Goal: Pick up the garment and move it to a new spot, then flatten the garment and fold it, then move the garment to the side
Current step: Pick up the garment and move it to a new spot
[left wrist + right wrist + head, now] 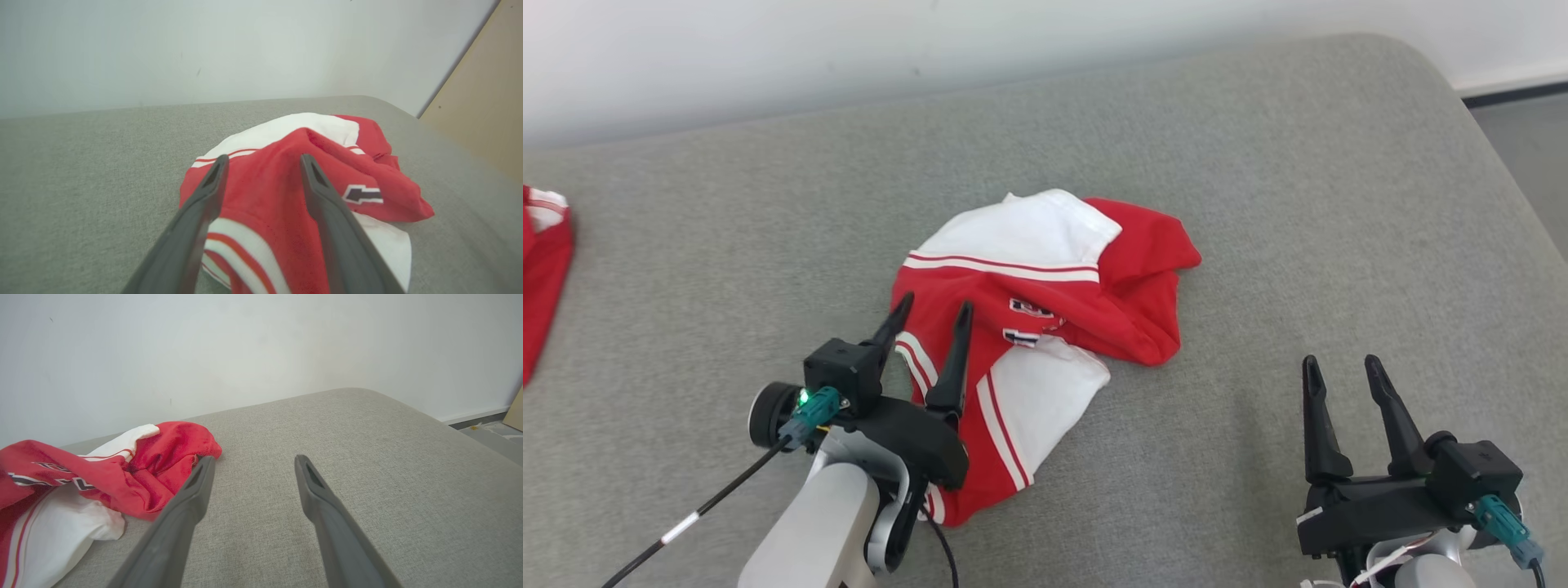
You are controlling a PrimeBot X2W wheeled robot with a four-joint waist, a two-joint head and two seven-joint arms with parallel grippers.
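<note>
the garment [1045,269] lies crumpled mid-cushion [1258,163]. the left gripper [934,309] hangs over its 7 o'clock side, jaws spread, holding nothing. the right gripper [1340,363] sits at 4 o'clock, apart from the cloth, jaws spread and empty too. risk: a pinch into this heap may catch several layers, so flattening would drag a bundle rather than one edge. the left arm covers the garment's near hem, folds hide its sleeves and print, and a red cloth [543,269] at 9 o'clock is cut off by the frame.
</note>
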